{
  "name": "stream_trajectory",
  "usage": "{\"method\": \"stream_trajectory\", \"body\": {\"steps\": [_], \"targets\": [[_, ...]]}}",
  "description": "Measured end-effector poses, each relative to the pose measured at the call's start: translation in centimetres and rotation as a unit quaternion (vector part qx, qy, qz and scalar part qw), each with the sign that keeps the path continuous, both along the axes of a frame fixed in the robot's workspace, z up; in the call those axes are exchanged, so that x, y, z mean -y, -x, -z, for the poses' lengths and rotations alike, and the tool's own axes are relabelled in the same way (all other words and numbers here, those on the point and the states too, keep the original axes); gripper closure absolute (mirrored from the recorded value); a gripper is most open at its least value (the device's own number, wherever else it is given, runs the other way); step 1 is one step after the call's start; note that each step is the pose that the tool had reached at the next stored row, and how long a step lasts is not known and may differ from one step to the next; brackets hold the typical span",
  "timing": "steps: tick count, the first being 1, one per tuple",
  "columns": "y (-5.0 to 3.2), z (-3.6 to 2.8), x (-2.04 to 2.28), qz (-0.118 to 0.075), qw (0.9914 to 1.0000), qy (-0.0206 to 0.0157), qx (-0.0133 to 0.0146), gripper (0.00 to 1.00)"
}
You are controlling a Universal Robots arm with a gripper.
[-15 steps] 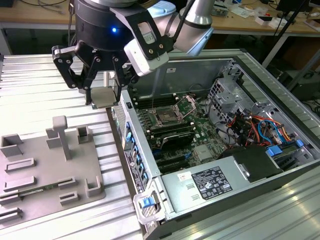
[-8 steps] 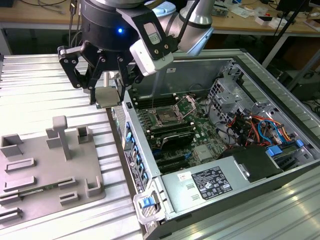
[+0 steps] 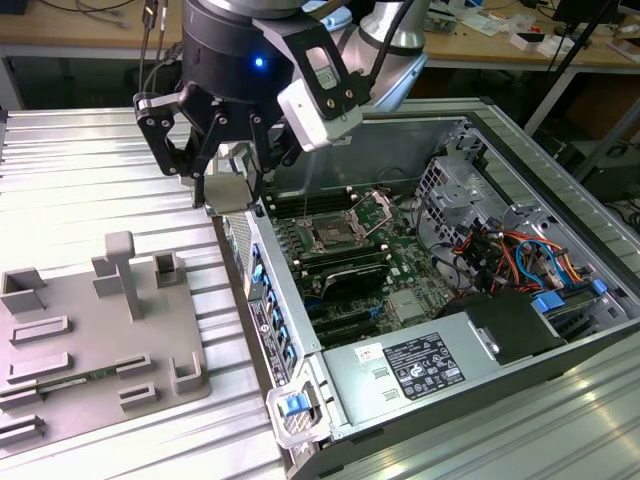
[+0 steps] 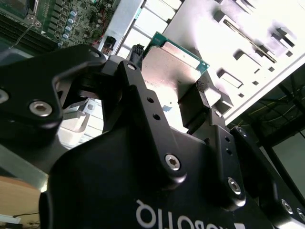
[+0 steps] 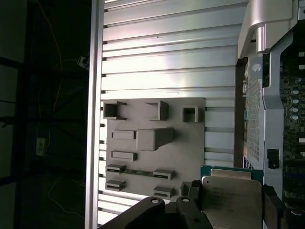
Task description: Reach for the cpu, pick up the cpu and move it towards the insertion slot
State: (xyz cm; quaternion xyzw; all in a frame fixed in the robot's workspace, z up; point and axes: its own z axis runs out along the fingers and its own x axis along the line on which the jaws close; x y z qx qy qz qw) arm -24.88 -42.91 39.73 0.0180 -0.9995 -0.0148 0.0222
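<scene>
Above the open computer case's near wall (image 3: 262,290), my gripper (image 3: 228,190) holds the cpu (image 3: 229,193) clamped between its fingers (image 4: 202,93), lifted, near the insertion slot (image 3: 330,237) on the motherboard (image 3: 395,262).

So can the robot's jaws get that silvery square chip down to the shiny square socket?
Probably yes. The gripper holds the silvery square chip above the case edge, and the shiny metal-framed socket on the green board looks open from above, nothing covering it.

open air above insertion slot (image 3: 333,236), case wall (image 3: 262,290) between, drive cage (image 3: 470,190) beside
</scene>
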Motion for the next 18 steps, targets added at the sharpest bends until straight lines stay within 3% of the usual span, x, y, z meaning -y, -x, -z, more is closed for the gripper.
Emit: {"method": "stream_trajectory", "body": {"steps": [18], "targets": [[-1.94,0.1,0.0,0.0,1.0,0.0001,0.0,0.45]]}}
